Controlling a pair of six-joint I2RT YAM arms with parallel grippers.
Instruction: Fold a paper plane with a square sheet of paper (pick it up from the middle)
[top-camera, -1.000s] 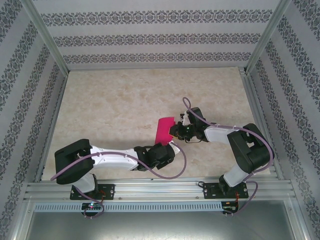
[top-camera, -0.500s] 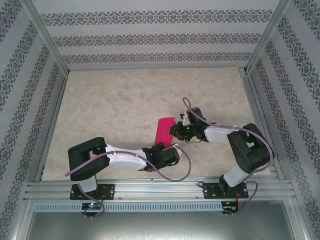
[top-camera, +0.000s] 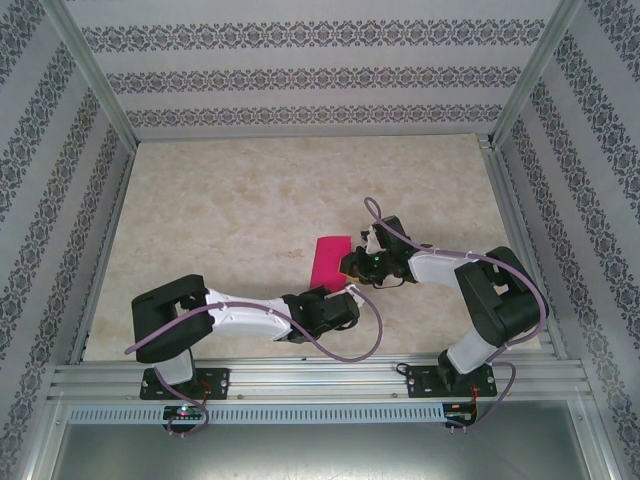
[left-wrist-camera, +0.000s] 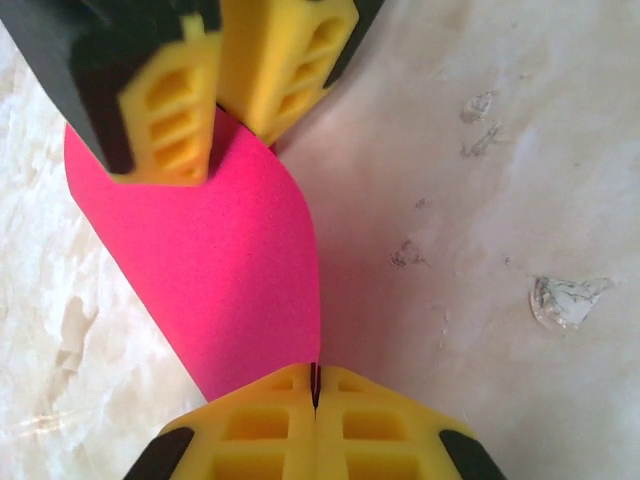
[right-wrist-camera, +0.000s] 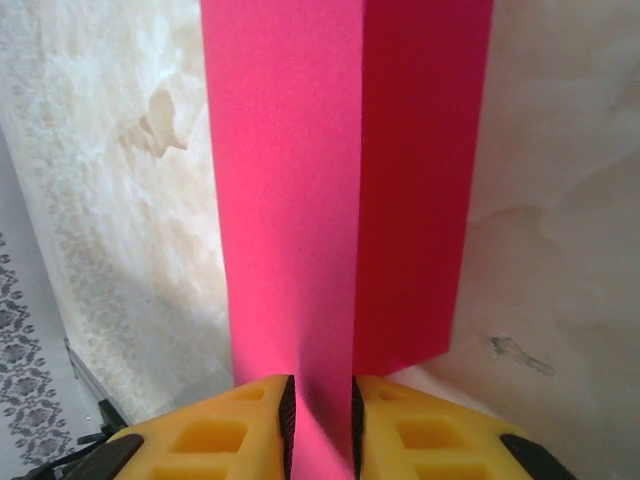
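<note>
The square sheet of paper (top-camera: 328, 262) is just right of centre and towards the near edge of the table (top-camera: 220, 200), strung between both arms. It's not flat. From the left wrist we see it bowed into a curve. From the right wrist we see it creased lengthwise, one face bright and the other shaded. We can't tell whether it touches the table.

Left gripper (left-wrist-camera: 315, 385) is on the near end, its yellow fingers pressed together with the paper's edge pinched in the seam. Right gripper (right-wrist-camera: 322, 395) is on the right side edge, its fingers closed in on either side with the paper filling the thin slot between them. From above, we see the left arm reaching in from the left and the right arm from the right.
</note>
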